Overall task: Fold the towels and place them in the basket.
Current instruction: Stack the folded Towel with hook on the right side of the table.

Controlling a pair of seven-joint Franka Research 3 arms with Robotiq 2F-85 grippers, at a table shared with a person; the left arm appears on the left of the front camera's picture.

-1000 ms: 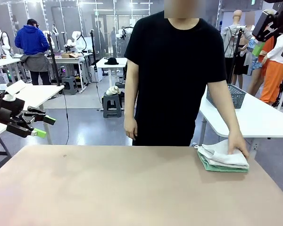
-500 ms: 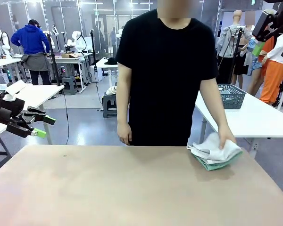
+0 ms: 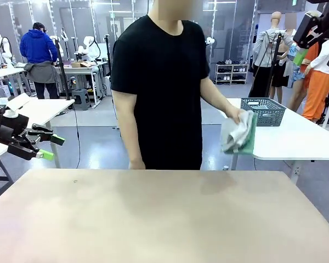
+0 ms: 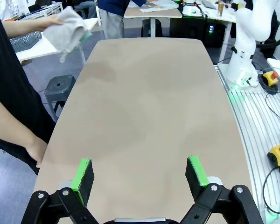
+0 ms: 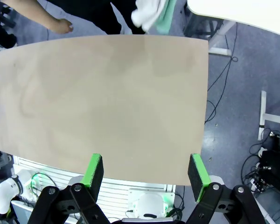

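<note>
A person at the far side holds a bundle of towels (image 3: 238,134) in one hand, cream-white over mint green, lifted clear of the tan table (image 3: 153,219). The same towels (image 4: 70,30) appear in the left wrist view and, high in the right wrist view, again as towels (image 5: 151,14). The dark grey lattice basket (image 3: 264,111) stands on a white side table behind the person's hand. My left gripper (image 3: 48,147) hovers off the table's left edge, open and holding nothing; its wrist view shows the left gripper (image 4: 139,173) over bare table. High above the table, my right gripper (image 5: 146,170) is open and holds nothing.
The white side table (image 3: 296,139) with the basket lies beyond the tan table's far right corner. The person's other hand (image 3: 136,163) hangs at the far edge. Another white table (image 3: 38,109) stands behind my left gripper.
The person has lifted the towels off the table's far right corner and stepped to the picture's left. Both grippers have stayed where they were, still open.
</note>
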